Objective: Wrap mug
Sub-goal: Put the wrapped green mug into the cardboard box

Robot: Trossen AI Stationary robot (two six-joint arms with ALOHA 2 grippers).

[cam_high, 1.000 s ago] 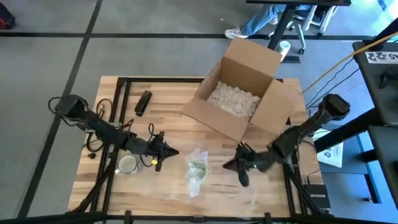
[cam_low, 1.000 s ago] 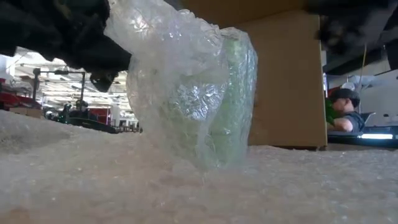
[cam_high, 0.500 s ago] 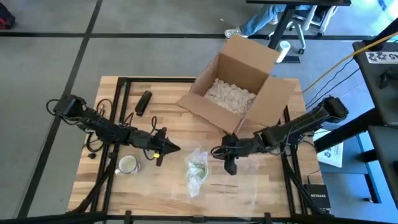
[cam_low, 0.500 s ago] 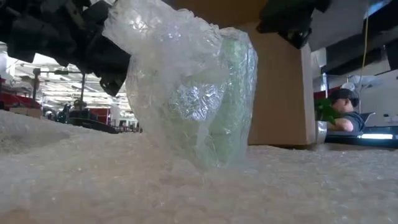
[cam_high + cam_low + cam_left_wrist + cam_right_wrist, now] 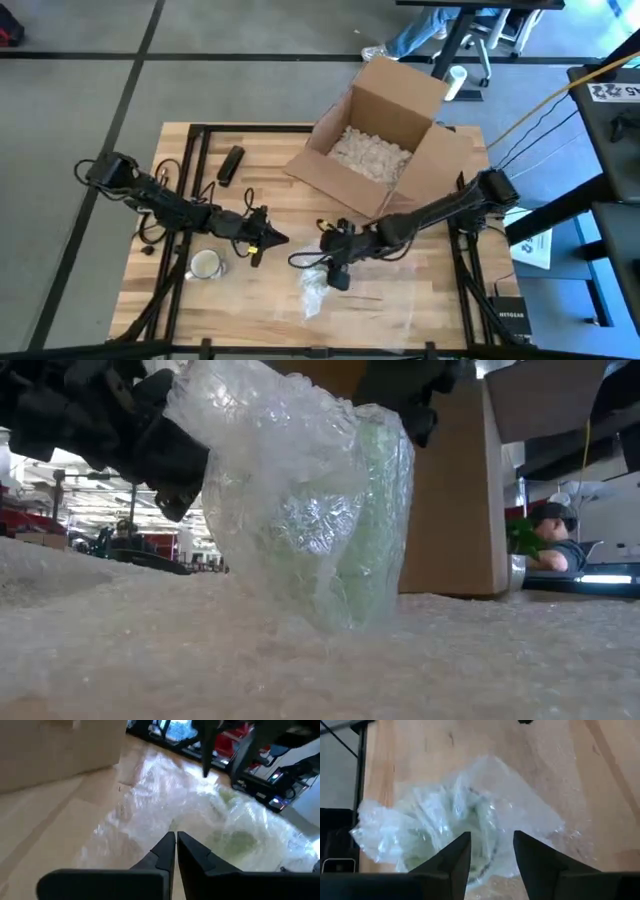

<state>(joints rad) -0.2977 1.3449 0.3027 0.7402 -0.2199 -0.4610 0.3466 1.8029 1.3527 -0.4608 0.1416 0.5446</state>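
Observation:
The green mug (image 5: 470,827) stands on the table, loosely covered in clear bubble wrap (image 5: 290,480) that also spreads over the table toward the near edge (image 5: 312,298). My right gripper (image 5: 491,845) is open right above the wrapped mug (image 5: 318,272), one finger on either side of it in its wrist view. My left gripper (image 5: 280,239) is shut and hovers just left of the wrap, pointing at it (image 5: 175,839).
An open cardboard box (image 5: 378,150) of packing peanuts stands at the far right, close behind the right arm. A white mug stands near the left arm, and a black object (image 5: 230,165) at the far left. Bare wood shows at the near right.
My right gripper has swept toward the table's left from the near right, ending above the wrapped mug. The mug and wrap have kept still.

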